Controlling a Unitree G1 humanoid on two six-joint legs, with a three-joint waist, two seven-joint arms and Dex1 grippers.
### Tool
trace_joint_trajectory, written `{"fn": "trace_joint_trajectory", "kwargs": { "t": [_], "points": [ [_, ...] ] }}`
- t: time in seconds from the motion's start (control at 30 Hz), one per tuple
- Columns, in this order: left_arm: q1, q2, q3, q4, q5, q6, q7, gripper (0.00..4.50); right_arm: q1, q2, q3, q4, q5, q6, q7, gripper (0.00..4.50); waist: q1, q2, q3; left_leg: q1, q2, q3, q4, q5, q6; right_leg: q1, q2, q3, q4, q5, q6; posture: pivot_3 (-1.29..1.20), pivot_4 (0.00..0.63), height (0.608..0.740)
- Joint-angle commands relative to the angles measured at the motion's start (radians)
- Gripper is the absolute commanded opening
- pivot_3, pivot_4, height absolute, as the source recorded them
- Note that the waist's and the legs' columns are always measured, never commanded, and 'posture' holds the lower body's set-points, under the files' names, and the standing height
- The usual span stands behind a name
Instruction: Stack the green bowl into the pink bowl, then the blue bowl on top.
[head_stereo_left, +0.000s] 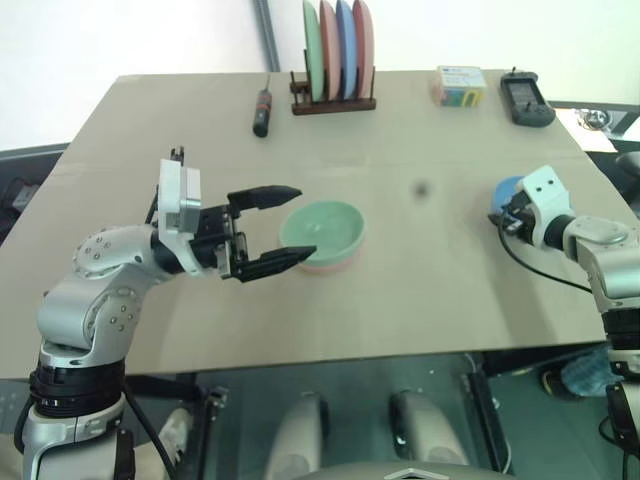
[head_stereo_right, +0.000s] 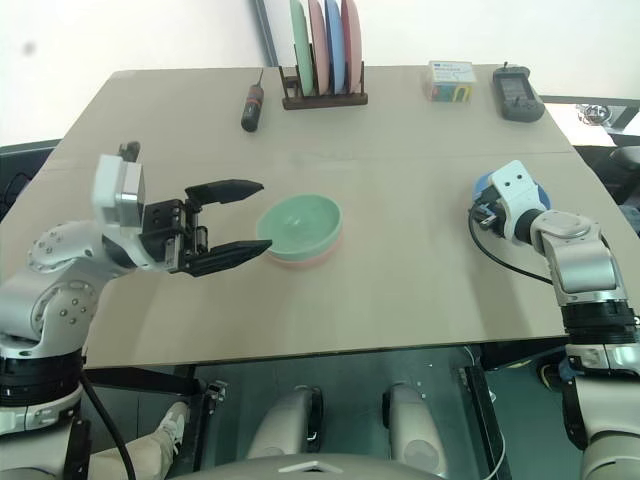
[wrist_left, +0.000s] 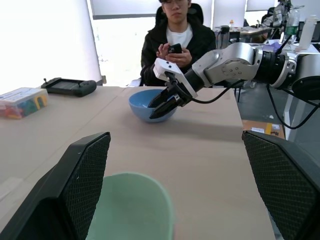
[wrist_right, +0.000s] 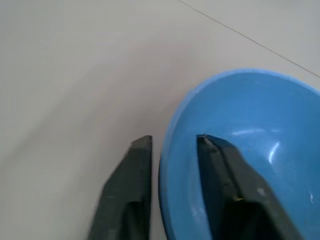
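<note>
Our right gripper (wrist_right: 172, 142) pinches the blue bowl (wrist_right: 250, 150) by its rim at the table's (head_stereo_left: 420, 290) right edge, a thin hold that may slip or tilt in lifting toward the green bowl (head_stereo_left: 322, 228), nested in the pink bowl (head_stereo_left: 335, 264) beside our wide-open, empty left gripper (head_stereo_left: 290, 226).

Green bowl (head_stereo_left: 321, 229) nested upright in pink bowl (head_stereo_left: 335, 262), just off left end effector (head_stereo_left: 290, 226) tips. Blue bowl (wrist_right: 240, 150) rim sits between right end effector (wrist_right: 172, 142) fingers, probably gripped.
</note>
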Motion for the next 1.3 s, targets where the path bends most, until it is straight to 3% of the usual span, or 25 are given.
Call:
{"fn": "trace_joint_trajectory", "kwargs": {
  "t": [0.03, 0.13, 0.2, 0.37, 0.6, 0.67, 0.7, 0.77, 0.9, 0.93, 0.97, 1.0, 1.2, 1.3],
  "points": [
    [0.024, 0.009, 0.044, -0.047, -0.018, -0.006, 0.023, 4.50, -0.016, -0.017, -0.005, -0.042, 0.002, -0.023, 0.019, 0.02, 0.000, 0.000, 0.000, 0.000, 0.000, 0.000, 0.000, 0.000, 0.000, 0.000, 0.000, 0.000, 0.000, 0.000, 0.000, 0.00, 0.150, 0.740],
    [0.061, 0.009, 0.064, -0.050, -0.015, -0.013, 0.038, 4.50, -0.006, -0.025, -0.013, -0.186, 0.082, -0.031, 0.118, 0.02, 0.000, 0.000, 0.000, 0.000, 0.000, 0.000, 0.000, 0.000, 0.000, 0.000, 0.000, 0.000, 0.000, 0.000, 0.000, 0.00, 0.150, 0.740],
    [0.105, 0.013, 0.090, -0.041, -0.012, -0.015, 0.041, 4.50, -0.022, 0.000, -0.025, -0.411, 0.266, 0.069, 0.218, 0.02, -0.007, 0.002, 0.001, 0.000, 0.000, 0.000, 0.000, 0.000, 0.000, -0.001, 0.000, 0.000, 0.000, 0.000, 0.000, 0.00, 0.150, 0.740],
    [0.196, 0.033, 0.152, -0.035, -0.005, -0.024, 0.033, 4.50, -0.086, 0.125, 0.070, -0.708, 0.478, 0.234, 0.195, 0.02, -0.009, 0.001, 0.001, 0.001, 0.007, -0.003, -0.002, 0.000, 0.000, -0.001, 0.006, -0.001, 0.001, 0.000, 0.000, 0.00, 0.150, 0.740],
    [0.280, 0.074, 0.218, -0.038, -0.021, -0.013, 0.001, 4.50, -0.157, 0.288, 0.311, -0.627, 0.383, 0.161, 0.151, 0.02, 0.005, 0.000, 0.000, 0.000, 0.007, -0.001, 0.001, 0.000, 0.000, -0.001, 0.006, -0.001, 0.001, -0.003, -0.005, 0.00, 0.150, 0.740],
    [0.291, 0.076, 0.229, -0.052, -0.032, -0.004, 0.007, 4.50, -0.185, 0.329, 0.347, -0.488, 0.295, 0.074, 0.118, 0.75, 0.002, -0.001, 0.000, 0.000, 0.007, -0.001, 0.001, 0.000, 0.000, -0.001, 0.006, -0.001, 0.000, -0.002, -0.005, 0.00, 0.150, 0.740],
    [0.300, 0.079, 0.235, -0.061, -0.038, 0.001, 0.006, 4.50, -0.199, 0.337, 0.365, -0.412, 0.240, 0.013, 0.101, 0.78, 0.001, -0.001, 0.000, 0.000, 0.007, -0.001, 0.001, 0.000, 0.000, -0.001, 0.006, -0.001, 0.000, -0.002, -0.005, 0.00, 0.150, 0.740],
    [0.311, 0.084, 0.246, -0.074, -0.046, 0.008, 0.012, 4.50, -0.212, 0.345, 0.372, -0.320, 0.191, -0.054, 0.105, 1.80, 0.003, -0.001, 0.000, 0.000, 0.007, -0.001, 0.000, 0.000, 0.000, -0.002, 0.006, -0.001, 0.001, -0.002, -0.005, 0.00, 0.150, 0.740],
    [0.326, 0.093, 0.270, -0.096, -0.059, 0.042, 0.054, 4.50, -0.182, 0.329, 0.341, -0.376, 0.225, -0.041, 0.151, 3.56, 0.002, -0.001, 0.000, -0.001, 0.007, -0.001, -0.001, 0.000, 0.000, -0.002, 0.006, -0.001, 0.000, -0.002, -0.005, 0.00, 0.150, 0.740],
    [0.333, 0.101, 0.270, -0.104, -0.059, 0.061, 0.067, 4.50, -0.167, 0.320, 0.323, -0.411, 0.245, -0.024, 0.155, 3.64, 0.002, -0.001, 0.000, -0.001, 0.007, -0.001, -0.002, 0.000, 0.000, -0.003, 0.006, -0.001, 0.000, -0.002, -0.005, 0.00, 0.150, 0.740],
    [0.337, 0.106, 0.269, -0.113, -0.056, 0.072, 0.078, 4.50, -0.154, 0.314, 0.302, -0.443, 0.264, -0.008, 0.154, 4.29, 0.001, -0.001, 0.000, -0.001, 0.007, -0.001, -0.003, 0.000, 0.000, -0.003, 0.006, -0.001, 0.000, -0.002, -0.005, 0.00, 0.150, 0.740],
    [0.349, 0.112, 0.267, -0.130, -0.048, 0.070, 0.077, 4.50, -0.138, 0.302, 0.271, -0.481, 0.291, 0.014, 0.152, 4.45, 0.001, -0.001, 0.000, -0.001, 0.007, -0.002, -0.003, 0.000, 0.000, -0.003, 0.006, -0.001, 0.000, -0.002, -0.005, 0.00, 0.150, 0.740],
    [0.384, 0.093, 0.276, -0.168, 0.024, 0.019, 0.137, 4.50, 0.006, 0.135, 0.040, -0.667, 0.448, 0.146, 0.163, 4.45, 0.009, -0.001, 0.000, 0.000, 0.007, -0.001, -0.003, 0.000, 0.000, -0.002, 0.006, -0.001, 0.000, -0.003, -0.006, 0.00, 0.150, 0.740],
    [0.441, 0.147, 0.292, -0.172, 0.113, 0.050, 0.171, 4.50, 0.113, 0.022, -0.116, -0.681, 0.540, 0.201, 0.200, 4.45, 0.007, -0.001, 0.000, 0.000, 0.007, -0.001, -0.002, 0.000, 0.000, -0.002, 0.006, -0.001, 0.000, -0.003, -0.006, 0.00, 0.150, 0.740]
  ]
}}
